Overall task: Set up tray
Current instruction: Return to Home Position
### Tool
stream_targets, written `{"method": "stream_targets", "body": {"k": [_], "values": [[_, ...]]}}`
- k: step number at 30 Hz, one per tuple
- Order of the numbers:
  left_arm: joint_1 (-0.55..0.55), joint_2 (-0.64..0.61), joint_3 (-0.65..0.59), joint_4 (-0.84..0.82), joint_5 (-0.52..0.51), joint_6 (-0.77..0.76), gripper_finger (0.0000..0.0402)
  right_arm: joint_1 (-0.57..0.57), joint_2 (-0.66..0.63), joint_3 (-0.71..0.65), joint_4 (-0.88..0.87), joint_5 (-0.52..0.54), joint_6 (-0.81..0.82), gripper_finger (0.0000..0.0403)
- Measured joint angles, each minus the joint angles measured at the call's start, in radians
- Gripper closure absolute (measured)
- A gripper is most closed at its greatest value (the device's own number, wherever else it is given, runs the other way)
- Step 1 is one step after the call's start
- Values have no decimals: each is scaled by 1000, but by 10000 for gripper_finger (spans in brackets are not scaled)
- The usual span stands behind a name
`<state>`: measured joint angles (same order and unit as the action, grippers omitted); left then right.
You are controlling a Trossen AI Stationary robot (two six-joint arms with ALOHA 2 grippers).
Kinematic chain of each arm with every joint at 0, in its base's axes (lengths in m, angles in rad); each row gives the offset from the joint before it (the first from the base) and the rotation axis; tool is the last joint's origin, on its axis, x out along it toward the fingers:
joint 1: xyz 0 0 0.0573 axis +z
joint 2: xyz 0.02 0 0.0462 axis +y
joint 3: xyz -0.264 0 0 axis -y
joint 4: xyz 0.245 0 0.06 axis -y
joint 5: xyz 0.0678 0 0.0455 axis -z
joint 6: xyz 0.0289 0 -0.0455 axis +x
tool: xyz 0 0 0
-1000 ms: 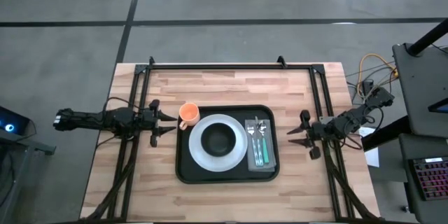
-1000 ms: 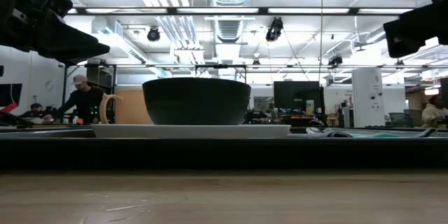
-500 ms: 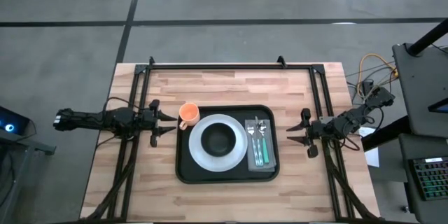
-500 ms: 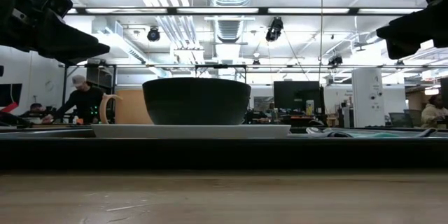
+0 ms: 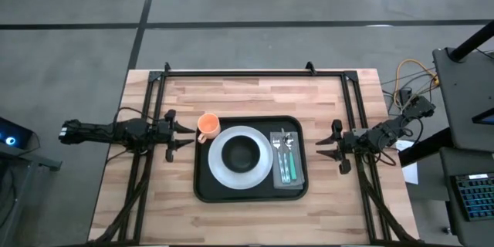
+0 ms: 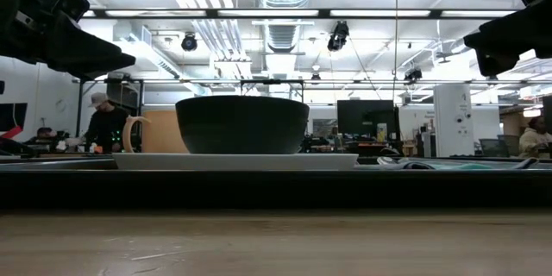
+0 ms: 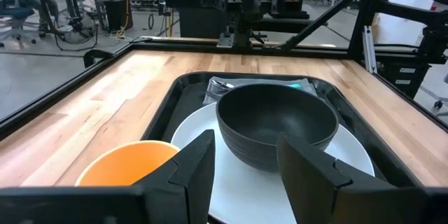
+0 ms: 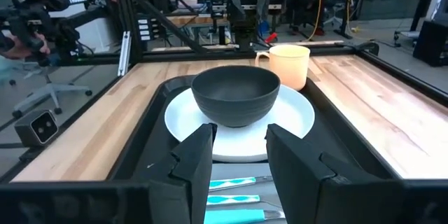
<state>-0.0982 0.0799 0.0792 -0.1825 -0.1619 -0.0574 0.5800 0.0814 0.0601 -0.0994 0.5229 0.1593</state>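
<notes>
Tray [image 5: 205,191] between grippers [image 5: 191,137] [image 5: 319,151], seemingly spread

The tray [image 6: 276,188] hides most of the cutlery [image 6: 457,165] (seen from table height).

Left arm: my left arm [image 5: 108,132], at 9 o'clock of the table, is a slim, near-black chain of rounded segments.
Cable: a thin black cable [image 5: 127,113] loops off its 12 o'clock side.
Left gripper: my left gripper [image 5: 189,137] ends in two matte black fingers [image 7: 189,171], blocky, with bevelled edges and flat inner faces.
Right arm: my right arm [image 5: 386,133], at 3 o'clock, is just as dark but knobblier, with a boxy rear joint.
Right gripper: my right gripper [image 5: 321,150] carries the same black, angular pair; screws and markings are too small to tell.
</notes>
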Motion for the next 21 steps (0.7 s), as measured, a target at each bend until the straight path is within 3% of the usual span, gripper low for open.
{"method": "stream_targets", "body": {"k": [6, 10, 21], "values": [[0, 0, 0, 0, 0, 0, 265, 0, -9, 0, 0, 0, -2, 280], [0, 0, 0, 0, 1, 0, 265, 0, -82, 0, 5, 0, -2, 280], [0, 14, 0, 0, 3, 0, 265, 0, -82, -19, 74, 1, -3, 280]]}}
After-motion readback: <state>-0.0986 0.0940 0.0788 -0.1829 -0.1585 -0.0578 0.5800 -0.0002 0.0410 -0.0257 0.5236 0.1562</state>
